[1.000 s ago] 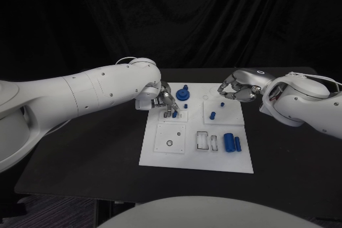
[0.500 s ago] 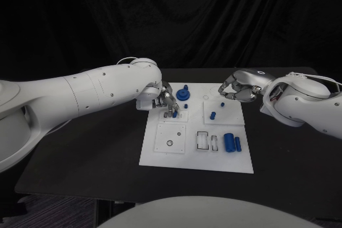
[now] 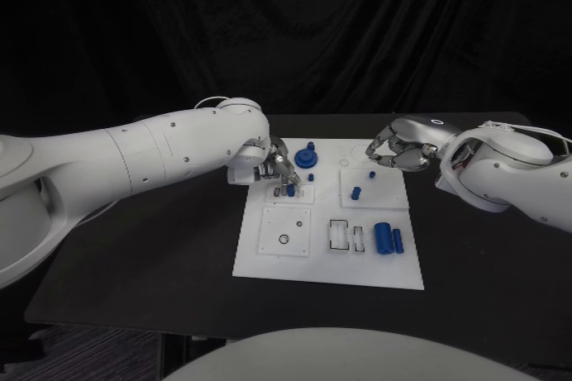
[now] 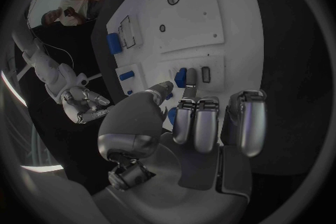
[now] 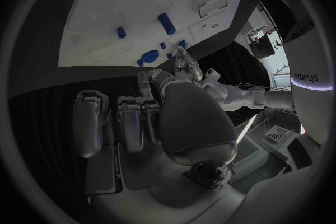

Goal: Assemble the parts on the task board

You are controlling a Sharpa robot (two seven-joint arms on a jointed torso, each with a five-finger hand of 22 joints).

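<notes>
In the head view the white board (image 3: 328, 224) lies flat in the middle of the black tabletop (image 3: 143, 257), its long side running away from the robot. The left hand (image 3: 277, 171) reaches over the board's near-left upper block and pinches a small blue peg (image 3: 292, 192) at its fingertips, the peg roughly upright, long axis pointing down at the slots beneath, probably so it can be pressed straight in. The right hand (image 3: 399, 154) hangs over the board's far right corner with fingers curled in on nothing, seemingly parked out of the way. A blue gear (image 3: 307, 159) sits at the far edge, and a large blue cylinder (image 3: 383, 238) lies on its side near the right edge, its long axis along the board's length. In the left wrist view the left hand (image 4: 189, 123) has its fingertips on the peg (image 4: 181, 77), which touches the board (image 4: 210, 11) just beside a small dark slot. In the right wrist view the right hand (image 5: 150, 123) is curled and empty above the board (image 5: 133, 5), well apart from the parts.
</notes>
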